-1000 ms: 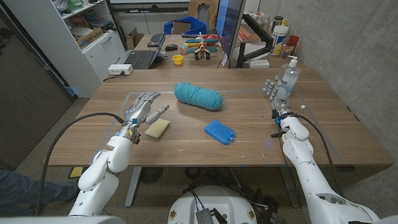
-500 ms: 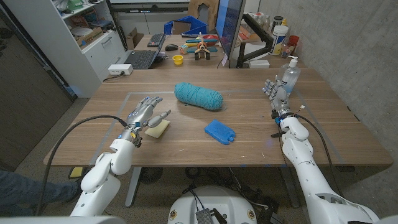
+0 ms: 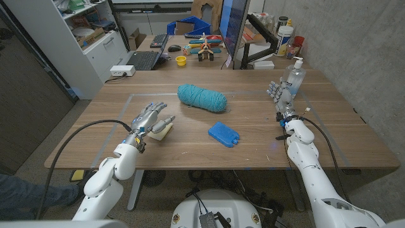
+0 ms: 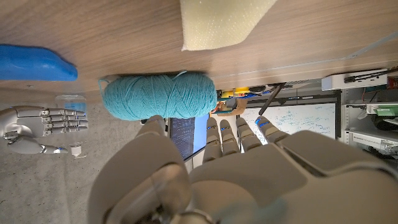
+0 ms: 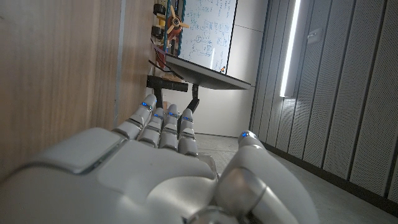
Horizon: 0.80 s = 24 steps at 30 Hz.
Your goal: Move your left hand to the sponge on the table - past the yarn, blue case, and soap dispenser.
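- Left hand (image 3: 147, 119), left of centre in the head view: fingers apart, holding nothing, poised over the pale yellow rectangular sponge (image 3: 161, 131).
- Teal yarn skein (image 3: 201, 97), upper centre.
- Flat blue plastic case (image 3: 223, 133), centre.
- Right hand (image 3: 279, 95), right: fingers extended, slightly apart, just beside the clear soap dispenser bottle (image 3: 294, 77).

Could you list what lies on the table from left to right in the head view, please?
Left robot hand → sponge → yarn → blue case → right robot hand → soap dispenser.
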Motion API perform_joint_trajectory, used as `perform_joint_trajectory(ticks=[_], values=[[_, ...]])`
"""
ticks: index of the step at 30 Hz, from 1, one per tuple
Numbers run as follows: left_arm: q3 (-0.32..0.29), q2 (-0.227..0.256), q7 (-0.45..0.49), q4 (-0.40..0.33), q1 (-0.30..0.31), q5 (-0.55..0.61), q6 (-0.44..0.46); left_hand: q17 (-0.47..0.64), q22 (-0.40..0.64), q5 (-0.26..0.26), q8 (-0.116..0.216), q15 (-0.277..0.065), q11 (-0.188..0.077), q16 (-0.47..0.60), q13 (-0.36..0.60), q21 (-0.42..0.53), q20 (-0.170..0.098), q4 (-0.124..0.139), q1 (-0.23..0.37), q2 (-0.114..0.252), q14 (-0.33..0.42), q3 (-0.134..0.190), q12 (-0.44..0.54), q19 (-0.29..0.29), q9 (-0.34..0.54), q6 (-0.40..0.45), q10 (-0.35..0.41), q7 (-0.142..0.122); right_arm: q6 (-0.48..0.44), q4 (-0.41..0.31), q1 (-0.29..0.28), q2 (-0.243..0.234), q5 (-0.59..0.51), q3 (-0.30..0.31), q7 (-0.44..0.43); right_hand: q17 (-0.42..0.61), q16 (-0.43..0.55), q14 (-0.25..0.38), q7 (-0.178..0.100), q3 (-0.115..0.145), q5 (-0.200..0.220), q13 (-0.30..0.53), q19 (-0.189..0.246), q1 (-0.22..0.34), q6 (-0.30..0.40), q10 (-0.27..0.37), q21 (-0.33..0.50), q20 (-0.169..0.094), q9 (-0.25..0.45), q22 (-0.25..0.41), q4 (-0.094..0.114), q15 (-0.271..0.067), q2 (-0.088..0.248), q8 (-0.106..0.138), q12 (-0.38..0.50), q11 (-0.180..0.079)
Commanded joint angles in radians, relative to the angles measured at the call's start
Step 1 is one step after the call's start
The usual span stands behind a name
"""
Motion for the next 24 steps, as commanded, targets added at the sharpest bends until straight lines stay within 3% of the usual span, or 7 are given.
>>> perform_joint_trajectory(ticks=[1, 24], values=[[0.016, 0.012, -0.001, 0.027, -0.006, -0.01, 0.006, 0.005, 0.005, -0.003, 0.0, -0.003, -0.004, 0.0, 0.003, -0.003, 0.007, -0.008, 0.013, 0.0, 0.006, 0.0, 0.002, -0.003, 0.005, 0.009, 0.005, -0.003, -0.015, -0.03, -0.018, -0.007, -0.002, -0.002, -0.019, 0.003, -0.002, 0.009, 0.0, -0.001, 0.006, 0.0, 0.01, 0.003, 0.008, 0.007, -0.005, 0.001, 0.002, 0.004, -0.004, -0.001, 0.01, -0.002, -0.005, 0.002], [0.028, 0.017, 0.004, 0.072, -0.01, -0.039, 0.014, 0.006, 0.005, -0.006, 0.001, -0.001, -0.008, 0.0, 0.003, -0.008, 0.011, -0.011, 0.018, 0.001, 0.01, 0.0, 0.001, 0.001, 0.005, 0.024, 0.01, -0.008, -0.001, 0.029, 0.017, 0.004, -0.009, -0.014, -0.012, 0.003, -0.003, 0.011, 0.001, -0.003, 0.006, 0.0, 0.013, 0.002, 0.008, 0.011, -0.015, 0.002, 0.003, 0.004, -0.006, -0.002, 0.012, -0.003, -0.009, 0.002]])
